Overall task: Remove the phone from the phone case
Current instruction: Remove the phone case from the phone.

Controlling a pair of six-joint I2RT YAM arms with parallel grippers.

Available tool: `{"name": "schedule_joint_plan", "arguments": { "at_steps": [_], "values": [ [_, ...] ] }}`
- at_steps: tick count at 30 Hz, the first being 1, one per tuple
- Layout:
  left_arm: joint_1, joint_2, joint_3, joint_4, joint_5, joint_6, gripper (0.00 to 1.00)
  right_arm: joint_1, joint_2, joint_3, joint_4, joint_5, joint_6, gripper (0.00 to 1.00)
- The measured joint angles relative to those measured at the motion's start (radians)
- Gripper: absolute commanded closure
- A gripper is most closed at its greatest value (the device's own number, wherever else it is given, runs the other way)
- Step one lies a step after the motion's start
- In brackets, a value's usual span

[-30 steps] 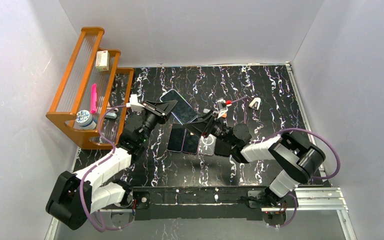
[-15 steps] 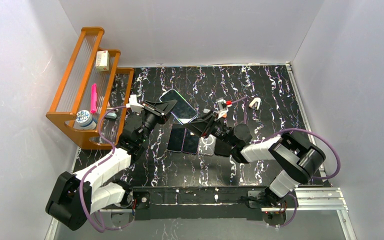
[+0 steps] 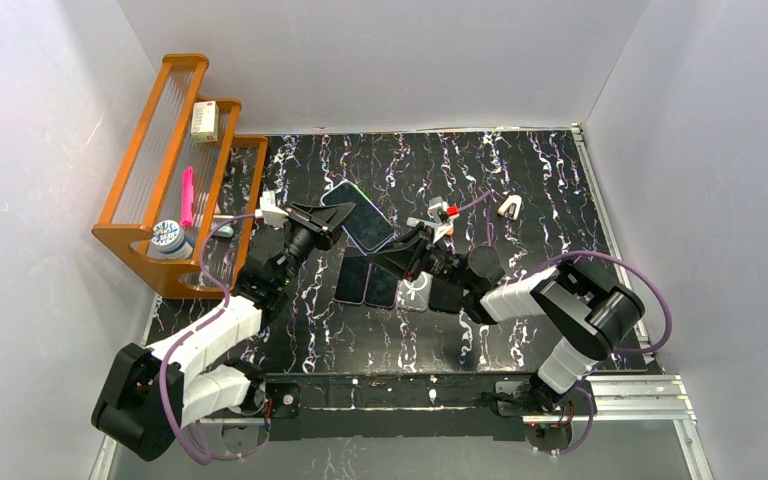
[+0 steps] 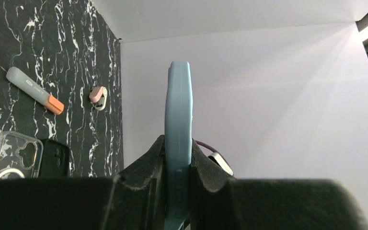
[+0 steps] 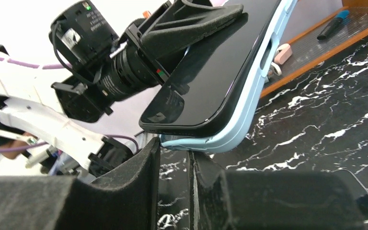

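A black phone (image 3: pixel 358 215) in a light blue case (image 4: pixel 178 120) is held above the table. My left gripper (image 3: pixel 332 215) is shut on its side edge, one finger on each face (image 4: pixel 177 148). In the right wrist view the phone's black screen (image 5: pixel 215 72) faces up and its near corner stands proud of the blue case's lip (image 5: pixel 249 110). My right gripper (image 5: pixel 175 146) is just under that corner. Its jaws are a narrow gap apart with only table showing between them, and the case corner rests at their tips. It also shows in the top view (image 3: pixel 385 250).
Two dark phones (image 3: pixel 365 280), a clear case (image 3: pixel 415 290) and a black case (image 3: pixel 447 295) lie below the grippers. A grey marker with an orange cap (image 4: pixel 34 90) and a small clip (image 3: pixel 509 207) lie further back. An orange rack (image 3: pixel 175 170) stands at the left.
My right gripper has stayed at the phone's corner. The phone in my left gripper has tilted slightly.
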Motion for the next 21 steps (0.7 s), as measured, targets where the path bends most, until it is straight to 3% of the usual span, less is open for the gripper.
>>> {"name": "schedule_joint_plan", "arguments": {
  "at_steps": [7, 11, 18, 21],
  "values": [
    [0.000, 0.000, 0.000, -0.016, 0.023, -0.003, 1.00, -0.043, 0.018, 0.002, 0.001, -0.106, -0.079, 0.82],
    [-0.001, 0.001, 0.000, -0.016, 0.034, -0.002, 1.00, -0.063, 0.018, 0.002, 0.001, -0.138, -0.081, 0.79],
    [0.000, 0.002, 0.015, -0.005, 0.049, 0.048, 1.00, -0.077, -0.028, -0.002, -0.024, -0.132, -0.088, 0.50],
    [0.011, 0.000, 0.019, 0.001, 0.074, 0.084, 1.00, -0.100, -0.107, -0.021, -0.111, -0.103, -0.111, 0.40]
  ]
}}
